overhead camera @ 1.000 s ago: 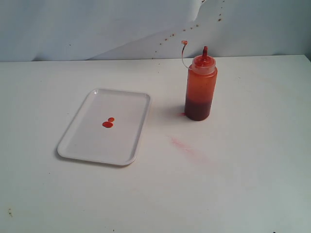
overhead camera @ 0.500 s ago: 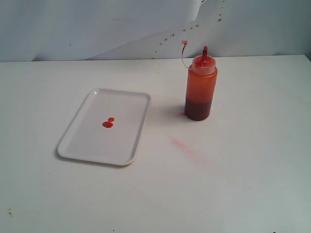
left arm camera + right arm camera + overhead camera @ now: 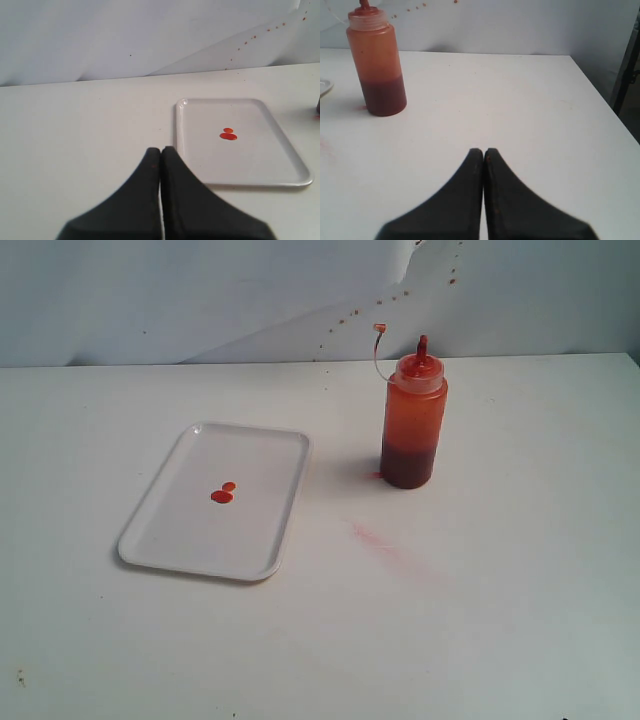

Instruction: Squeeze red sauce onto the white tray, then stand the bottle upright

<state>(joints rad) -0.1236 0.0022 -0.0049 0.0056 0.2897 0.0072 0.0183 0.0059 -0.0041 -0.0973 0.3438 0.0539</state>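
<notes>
Your bottle (image 3: 413, 425) stands upright on the table (image 3: 520, 590), right of the tray (image 3: 180, 530) and apart from it. Nozzle (image 3: 422, 344) points up, and the cap (image 3: 379, 328) hangs off on its thin tether beside it. There is dark sauce in the lower part of the bottle, with an orange tint above.

Two small sauce (image 3: 222, 495) blobs, touching each other, sit near the middle of the tray. The tray lies flat with its long side running away from the exterior camera.

A faint pale-red stain (image 3: 380, 540) marks the table in front of the bottle, between it and the near edge.

Your left gripper (image 3: 160, 150) has its jaws pressed together and holds nothing. It is held high above the table, well back from the tray, not touching it. In the left wrist view the blobs (image 3: 228, 136) lie further on, well apart from the tips.

Your right gripper (image 3: 483, 151) is also closed tight and empty. In the right wrist view the bottle (image 3: 376, 65) stands well apart from the tips, ahead and off to one side, with bare table between.

Neither gripper shows in the exterior view.
</notes>
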